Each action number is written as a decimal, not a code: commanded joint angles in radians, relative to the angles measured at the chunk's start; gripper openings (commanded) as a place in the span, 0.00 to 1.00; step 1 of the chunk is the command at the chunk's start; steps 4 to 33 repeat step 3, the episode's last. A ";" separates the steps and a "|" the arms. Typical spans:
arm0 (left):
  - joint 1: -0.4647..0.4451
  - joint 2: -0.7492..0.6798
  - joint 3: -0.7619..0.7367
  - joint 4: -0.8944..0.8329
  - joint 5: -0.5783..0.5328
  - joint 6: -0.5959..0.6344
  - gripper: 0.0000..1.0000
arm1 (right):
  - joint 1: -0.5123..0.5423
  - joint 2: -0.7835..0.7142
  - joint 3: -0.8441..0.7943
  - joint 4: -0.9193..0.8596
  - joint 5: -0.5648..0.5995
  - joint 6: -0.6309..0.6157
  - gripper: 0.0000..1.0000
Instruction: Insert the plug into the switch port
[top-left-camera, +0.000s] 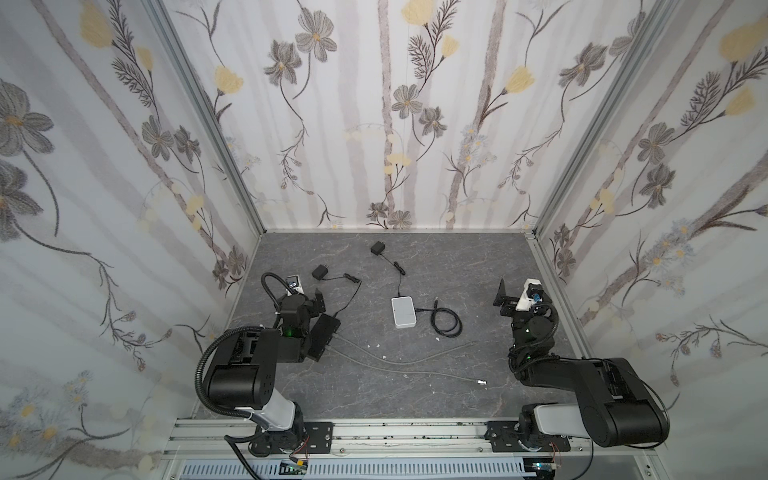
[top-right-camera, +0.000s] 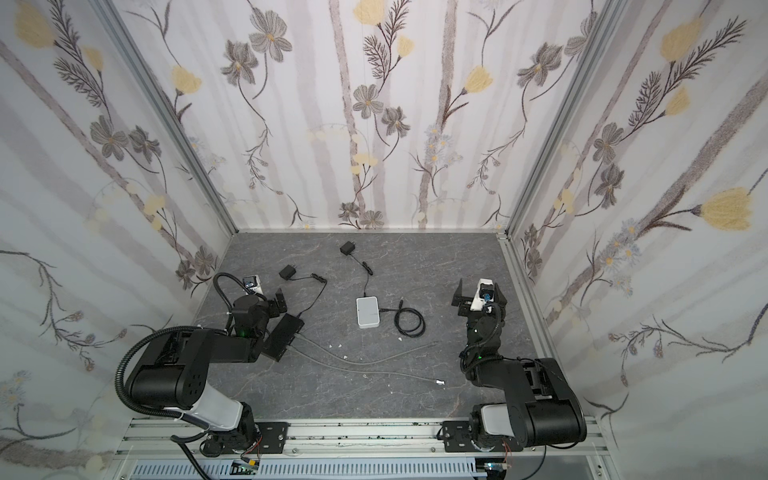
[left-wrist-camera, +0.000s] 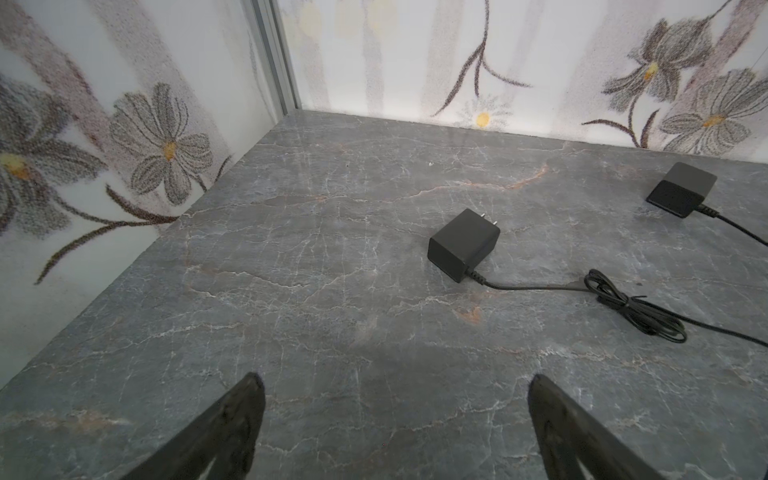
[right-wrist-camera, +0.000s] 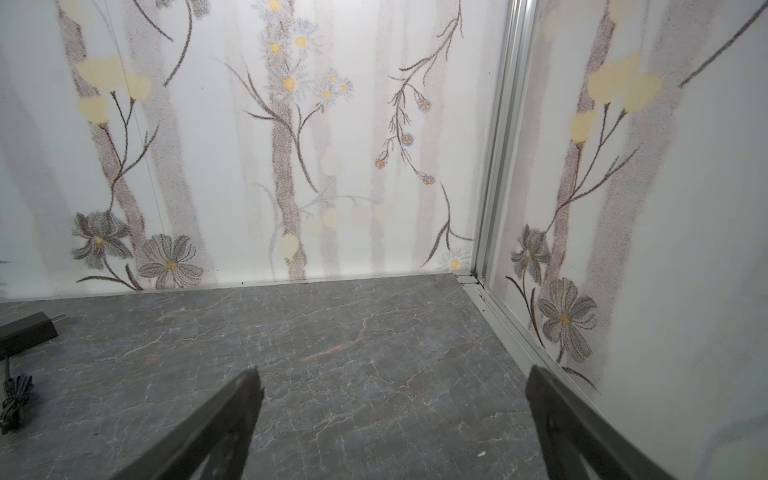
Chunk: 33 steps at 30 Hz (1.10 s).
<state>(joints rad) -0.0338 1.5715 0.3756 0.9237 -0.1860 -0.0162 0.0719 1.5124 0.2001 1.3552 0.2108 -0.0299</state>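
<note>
L gripper (left-wrist-camera: 395, 384) is spread wide w/ nothing between its fingers, over bare marble tabletop (top-left-camera: 478, 270) at far left. R gripper (right-wrist-camera: 395, 376) is likewise wide apart & empty, at far right close to the side wall (right-wrist-camera: 665, 249). White switch (top-left-camera: 403, 312) lies flat mid-table. A black patch cable (top-left-camera: 446, 323) leaves its right edge, makes one loop, and its free plug end (top-left-camera: 436, 300) lies just right of the switch, not in any port. Black switch (top-left-camera: 323, 337) sits at left, tucked beside the L arm (top-left-camera: 245, 365) and partly hidden by it. Two grey cables (top-left-camera: 415, 360) run from its near side rightward. The nearer one ends in a clear plug (top-left-camera: 482, 382), near-right of centre, well apart from both switches. Left pwr adapter (top-left-camera: 319, 272) has its cord running toward the black switch. Far pwr adapter (top-left-camera: 377, 248) has its cord running to the white one.
</note>
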 joint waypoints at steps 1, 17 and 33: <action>0.000 -0.001 0.006 0.002 0.005 -0.010 1.00 | -0.017 -0.006 0.003 -0.057 -0.081 0.029 1.00; 0.000 -0.003 0.007 -0.001 0.005 -0.010 1.00 | -0.013 -0.005 -0.014 -0.015 -0.083 0.020 1.00; 0.000 -0.003 0.007 -0.001 0.005 -0.010 1.00 | -0.013 -0.005 -0.014 -0.015 -0.083 0.020 1.00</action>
